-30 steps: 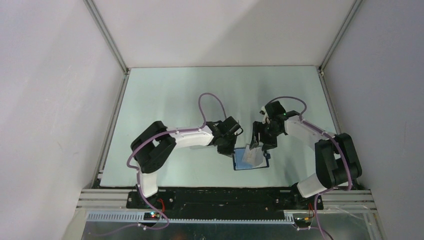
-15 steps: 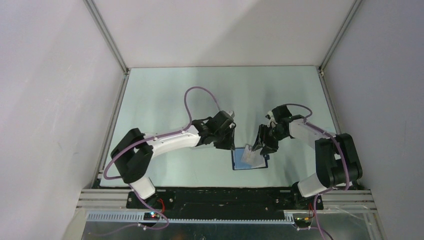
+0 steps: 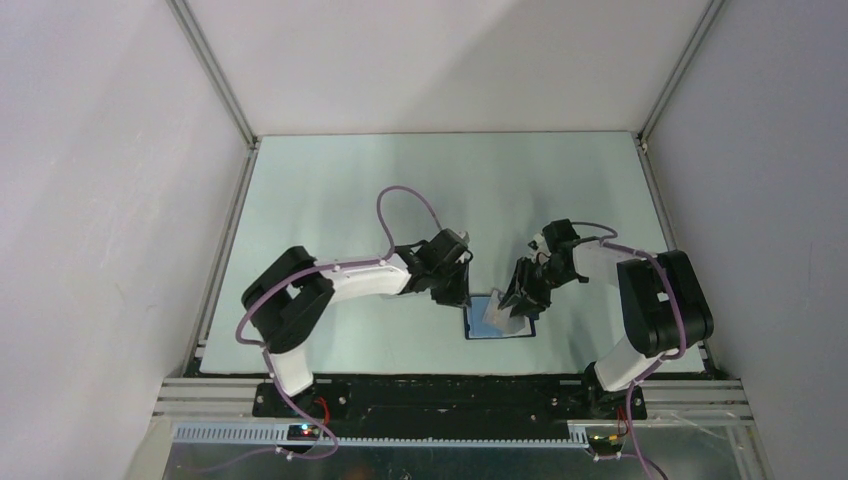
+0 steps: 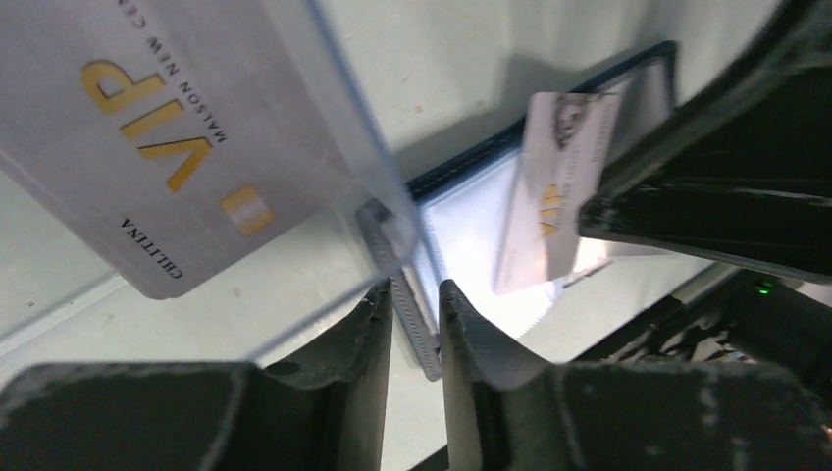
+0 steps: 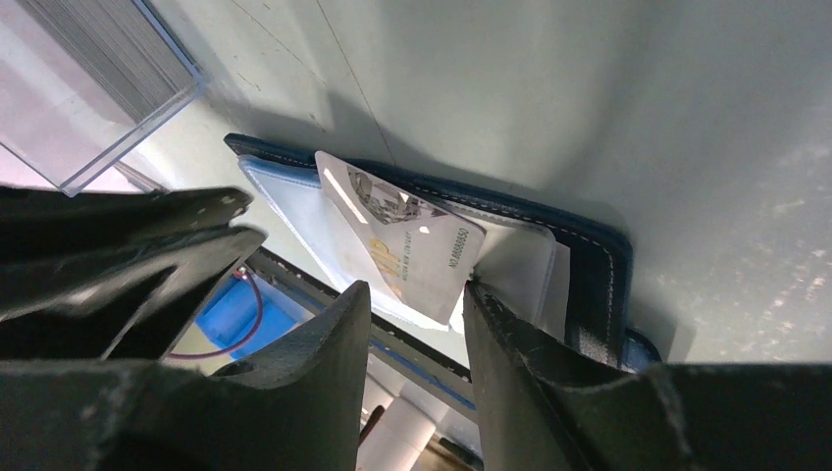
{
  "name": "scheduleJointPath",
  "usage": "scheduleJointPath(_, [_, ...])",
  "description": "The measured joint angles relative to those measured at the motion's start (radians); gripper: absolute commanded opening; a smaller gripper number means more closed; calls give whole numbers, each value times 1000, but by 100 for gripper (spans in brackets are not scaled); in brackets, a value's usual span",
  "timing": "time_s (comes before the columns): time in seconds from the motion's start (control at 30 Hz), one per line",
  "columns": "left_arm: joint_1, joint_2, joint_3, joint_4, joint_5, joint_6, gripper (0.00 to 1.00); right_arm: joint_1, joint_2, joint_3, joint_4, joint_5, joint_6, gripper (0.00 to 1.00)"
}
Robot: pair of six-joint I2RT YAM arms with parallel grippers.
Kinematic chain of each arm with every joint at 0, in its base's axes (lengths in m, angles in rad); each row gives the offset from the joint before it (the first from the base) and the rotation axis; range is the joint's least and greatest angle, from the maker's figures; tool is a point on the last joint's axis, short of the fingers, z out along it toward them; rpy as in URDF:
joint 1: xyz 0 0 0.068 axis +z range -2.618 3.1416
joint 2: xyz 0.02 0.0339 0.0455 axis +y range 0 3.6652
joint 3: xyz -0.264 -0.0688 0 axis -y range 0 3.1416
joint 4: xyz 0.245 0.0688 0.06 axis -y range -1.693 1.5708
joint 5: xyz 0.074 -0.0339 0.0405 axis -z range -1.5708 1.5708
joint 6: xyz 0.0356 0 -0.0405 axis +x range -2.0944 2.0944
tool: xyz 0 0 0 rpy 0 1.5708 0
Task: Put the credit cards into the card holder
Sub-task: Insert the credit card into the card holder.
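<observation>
On pale tabletop point(image 3: 330, 200), left pincer point(image 4: 414, 294), slightly open, is at card holder's edge; right pincer point(image 5: 414, 290), half-open, seemingly straddles credit card point(image 5: 402, 245).

The left arm point(image 3: 360, 277) and the right arm point(image 3: 602, 255) share one look: smooth white links between bulky black joints, with a thin purple cable point(image 3: 404, 189) looping along each. The left pincer point(image 4: 415, 294) and right pincer point(image 5: 416, 292) end in matte black, tapered fingers point(image 4: 363, 343) with slightly rough edges.
</observation>
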Motion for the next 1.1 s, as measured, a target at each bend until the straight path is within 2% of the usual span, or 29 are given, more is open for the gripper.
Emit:
scheduleJointPath(0.17, [-3, 45, -15, 8, 10, -6, 20, 2, 10, -18, 31, -32, 23, 40])
scheduleJointPath(0.4, [-2, 61, -15, 16, 17, -7, 10, 7, 29, -29, 49, -48, 39, 19])
scheduleJointPath(0.6, [-2, 63, -18, 21, 17, -6, 6, 27, 10, -44, 67, -16, 39, 2])
scheduleJointPath(0.77, [-1, 63, -19, 23, 17, -6, 6, 29, -24, -50, 80, 32, 36, 0])
scheduleJointPath(0.8, [-1, 63, -19, 24, 17, -6, 6, 28, -30, -50, 83, 41, 34, 2])
scheduleJointPath(0.83, [-1, 63, -20, 24, 17, -6, 6, 27, -37, -50, 84, 53, 33, 11])
scheduleJointPath(0.87, [-1, 63, -20, 25, 17, -6, 6, 25, -45, -50, 84, 66, 31, 17])
scheduleJointPath(0.9, [-1, 63, -21, 26, 17, -6, 6, 23, -47, -50, 83, 70, 31, 27])
scheduleJointPath(0.97, [-1, 63, -23, 29, 17, -6, 5, 8, -60, -52, 83, 76, 35, 40])
scheduleJointPath(1.1, [-1, 63, -23, 30, 17, -6, 5, -31, -102, -72, 100, 61, 52, 51])
